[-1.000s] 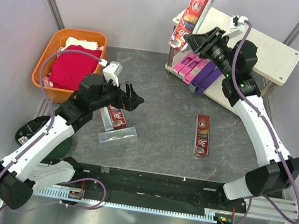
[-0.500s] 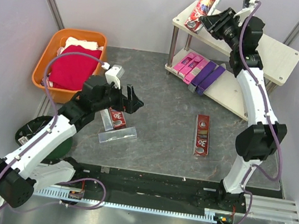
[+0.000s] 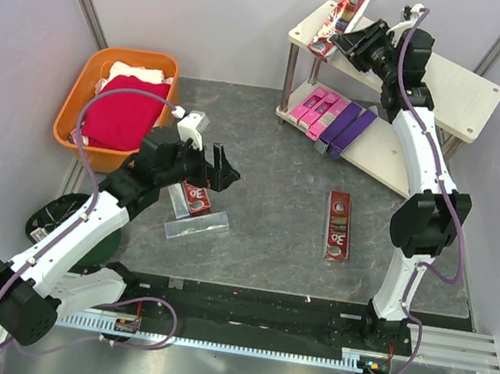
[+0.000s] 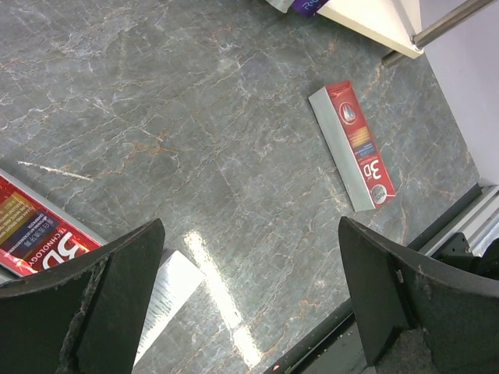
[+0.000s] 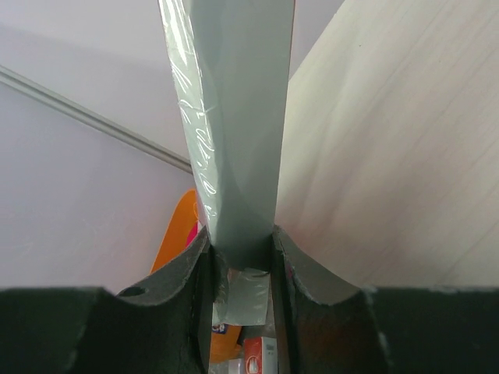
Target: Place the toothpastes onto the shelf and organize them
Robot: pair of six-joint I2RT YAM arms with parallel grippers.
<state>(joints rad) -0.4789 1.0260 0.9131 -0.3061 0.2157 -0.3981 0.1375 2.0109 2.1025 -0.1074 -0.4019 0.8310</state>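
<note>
Two arms work over a grey marbled tabletop [image 3: 274,153] walled by pale lilac panels [image 3: 210,12]. From above, the shelf [image 3: 459,82] stands far right, with pink and purple toothpastes [image 3: 331,119] side by side on its lower board. The right arm stretches up nearly straight, its right gripper [image 3: 340,41] clamped on a dark red toothpaste [image 3: 351,5] tilted over the shelf's top board. A second red toothpaste [image 3: 339,224] lies in front of the shelf. Well left of it the left arm crouches, bent.

The left wrist view shows the left gripper [image 4: 249,304] spread wide above bare stone – that second carton lies nearer the shelf.

The right wrist view shows both fingers [image 5: 187,280] pinching the carton's grey side – shelf board beside it.
</note>
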